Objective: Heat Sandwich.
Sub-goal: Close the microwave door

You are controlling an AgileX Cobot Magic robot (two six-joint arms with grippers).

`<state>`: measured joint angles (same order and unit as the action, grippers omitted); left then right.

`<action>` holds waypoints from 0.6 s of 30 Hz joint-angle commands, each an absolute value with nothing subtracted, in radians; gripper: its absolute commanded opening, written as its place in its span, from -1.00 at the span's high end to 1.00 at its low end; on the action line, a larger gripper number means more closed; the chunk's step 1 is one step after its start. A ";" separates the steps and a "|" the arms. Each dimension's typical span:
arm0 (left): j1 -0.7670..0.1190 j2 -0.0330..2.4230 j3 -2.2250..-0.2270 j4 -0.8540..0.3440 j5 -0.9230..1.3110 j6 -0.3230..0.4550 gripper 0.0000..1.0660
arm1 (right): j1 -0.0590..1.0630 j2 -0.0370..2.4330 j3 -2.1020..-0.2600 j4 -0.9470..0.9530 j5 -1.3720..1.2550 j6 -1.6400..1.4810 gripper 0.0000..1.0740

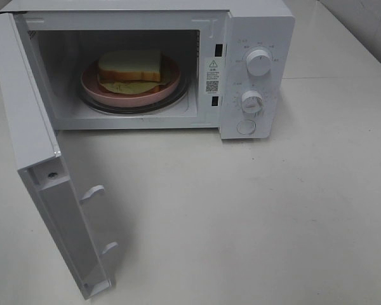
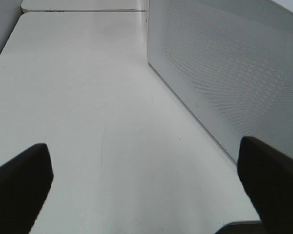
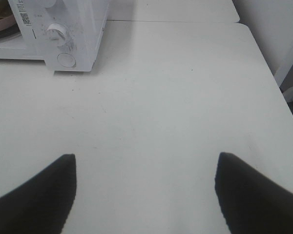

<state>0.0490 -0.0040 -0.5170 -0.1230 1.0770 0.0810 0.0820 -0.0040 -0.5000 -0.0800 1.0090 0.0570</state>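
The sandwich (image 1: 129,66), white bread with a tan crust and a little green at its edge, lies on a round pink plate (image 1: 92,86) inside the white microwave (image 1: 257,25). The microwave's door (image 1: 32,127) stands swung wide open towards the front left. Neither arm shows in the exterior high view. In the left wrist view my left gripper (image 2: 141,146) is open over bare table, beside a white dotted panel (image 2: 224,63) of the microwave. My right gripper (image 3: 145,156) is open too, empty, well in front of the microwave's control panel (image 3: 83,29).
Two round knobs (image 1: 258,62) (image 1: 252,100) and a round button (image 1: 246,127) sit on the control panel. The door's inner side carries two latch hooks (image 1: 92,192). The white table (image 1: 254,222) spreads to the front and right, with its edge (image 3: 271,68) at the far right.
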 commanded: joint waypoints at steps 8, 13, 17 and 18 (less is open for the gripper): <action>0.054 -0.012 -0.516 -0.125 1.067 0.076 -0.83 | 0.078 -0.030 -0.498 -0.075 0.998 0.048 -0.40; 0.054 -0.012 -0.516 -0.125 1.067 0.076 -0.83 | 0.078 -0.030 -0.498 -0.075 0.998 0.048 -0.40; 0.054 -0.012 -0.516 -0.125 1.067 0.076 -0.83 | 0.078 -0.030 -0.498 -0.075 0.998 0.048 -0.40; 0.054 -0.012 -0.516 -0.125 1.067 0.076 -0.83 | 0.078 -0.030 -0.498 -0.075 0.998 0.048 -0.40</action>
